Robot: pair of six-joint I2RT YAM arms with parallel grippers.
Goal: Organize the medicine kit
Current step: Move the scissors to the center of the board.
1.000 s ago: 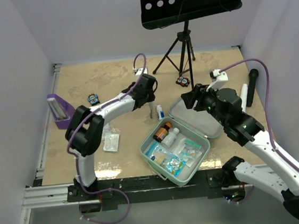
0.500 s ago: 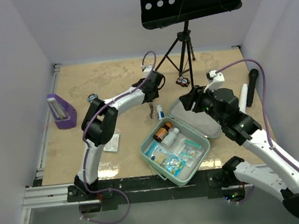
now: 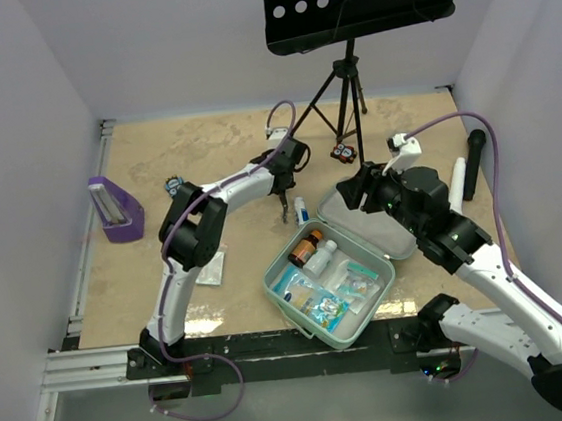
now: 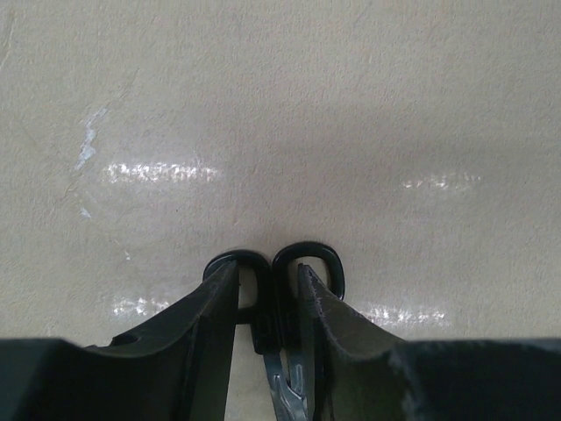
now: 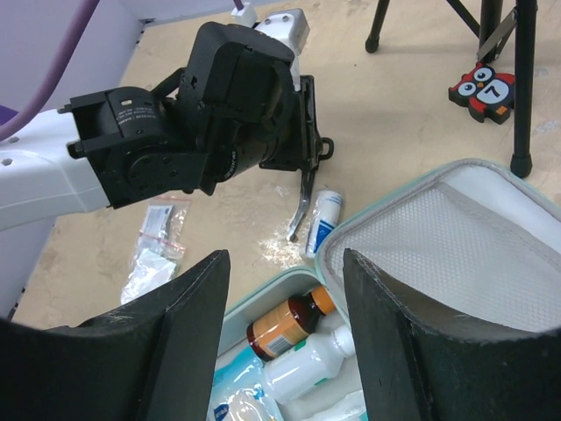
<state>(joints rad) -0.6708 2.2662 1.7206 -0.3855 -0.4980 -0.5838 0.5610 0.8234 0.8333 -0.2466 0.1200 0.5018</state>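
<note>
The medicine kit [image 3: 367, 312] lies open at the near edge of the table [image 3: 204, 148], between the two arm bases, its lid [image 5: 465, 254] laid back toward the far right with a mesh pocket showing inside. In the tray an amber bottle [image 5: 285, 329] with an orange cap lies next to a white bottle [image 5: 311, 364] at the far corner. Flat sachets [image 3: 320, 292] fill the nearer part. Just outside the far rim a small white and blue tube [image 5: 323, 219] lies on the table.

Since a second ago the kit and its contents have not shifted. The left arm's elbow has swung in toward the centre, and its wrist has moved slightly to the right.

The left gripper [image 4: 267, 281] is down at the table top beside the tube, its jaws part open around the black looped handles of small scissors [image 5: 302, 202], blades pointing down. The right gripper [image 5: 283, 263] hovers over the lid and far corner of the kit, jaws spread wide and touching nothing. Clear packets [image 5: 151, 250] lie on the table left of the kit.
</note>
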